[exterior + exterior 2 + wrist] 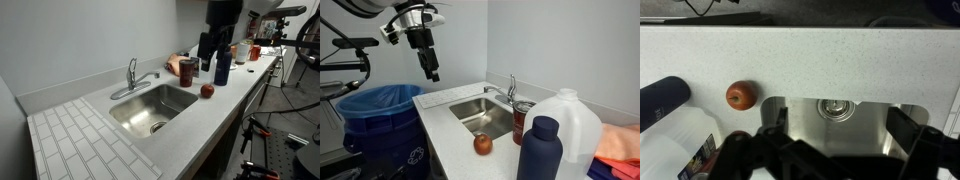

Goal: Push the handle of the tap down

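Observation:
The chrome tap stands behind the steel sink in both exterior views, also. Its slim handle points up above the body, also. My gripper is open and empty. It hangs high in the air, well apart from the tap, and it also shows in an exterior view. In the wrist view the two dark fingers frame the sink basin and its drain. The tap is out of view there.
A red apple lies on the counter near the sink. A dark blue bottle, a red tumbler and a white jug stand beside it. A blue bin stands past the counter's end.

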